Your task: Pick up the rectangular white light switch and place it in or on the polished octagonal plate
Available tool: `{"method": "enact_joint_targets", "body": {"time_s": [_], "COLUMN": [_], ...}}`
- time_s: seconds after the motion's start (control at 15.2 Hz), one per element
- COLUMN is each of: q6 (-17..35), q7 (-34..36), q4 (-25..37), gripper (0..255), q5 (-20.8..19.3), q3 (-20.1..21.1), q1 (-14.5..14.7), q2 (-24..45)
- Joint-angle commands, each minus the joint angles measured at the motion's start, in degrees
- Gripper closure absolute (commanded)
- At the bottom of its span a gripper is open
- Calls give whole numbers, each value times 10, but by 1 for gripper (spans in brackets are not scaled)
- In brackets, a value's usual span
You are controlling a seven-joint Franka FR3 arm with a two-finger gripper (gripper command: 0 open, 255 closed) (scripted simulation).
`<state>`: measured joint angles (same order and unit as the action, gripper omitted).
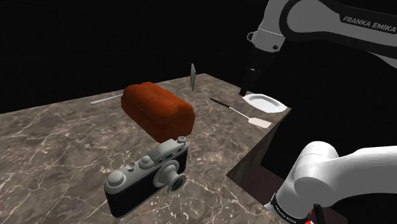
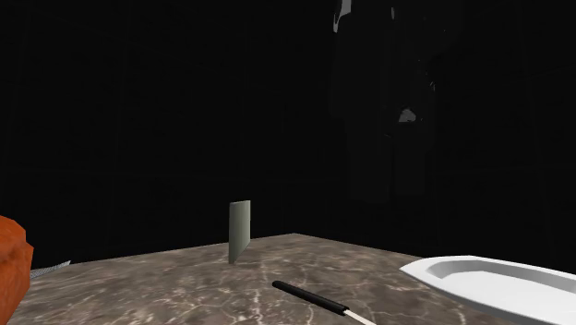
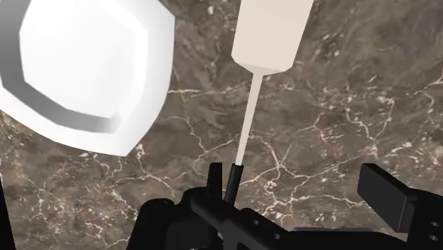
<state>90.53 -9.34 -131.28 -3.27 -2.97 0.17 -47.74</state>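
Observation:
The light switch (image 1: 192,75) is a thin grey-white rectangular piece standing upright on edge near the marble table's far edge; it also stands left of centre in the second exterior view (image 2: 240,231). The white octagonal plate (image 1: 263,102) lies at the table's far right corner, and is also seen as plate (image 2: 503,282) and plate (image 3: 85,67). My black gripper (image 1: 248,86) hangs above the table beside the plate, well to the right of the switch. In the wrist view the gripper (image 3: 302,188) is open with nothing held; the spatula's handle passes by one finger (image 3: 213,179).
A spatula (image 1: 245,113) with a dark handle and pale blade lies beside the plate. A red-brown bread loaf (image 1: 159,109) sits mid-table and a camera (image 1: 149,177) nearer the front. A pale thin utensil (image 1: 105,99) lies behind the loaf. The table edge (image 1: 254,153) drops off on the right.

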Motion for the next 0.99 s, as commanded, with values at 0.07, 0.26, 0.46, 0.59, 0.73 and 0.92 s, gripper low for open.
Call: {"method": "enact_joint_targets", "body": {"time_s": [0.07,0.26,0.46,0.59,0.73,0.92], "q6": [8,28,41,46,47,43], "q7": [23,91,158,202,245,307], "q4": [13,59,113,153,197,269], "gripper": [0,0,0,0,0,0], "q5": [5,18,25,27,27,23], "q3": [8,31,49,59,67,75], "q1": [-5,-20,-36,-46,-55,-68], "q2": [23,93,164,212,260,332]}}
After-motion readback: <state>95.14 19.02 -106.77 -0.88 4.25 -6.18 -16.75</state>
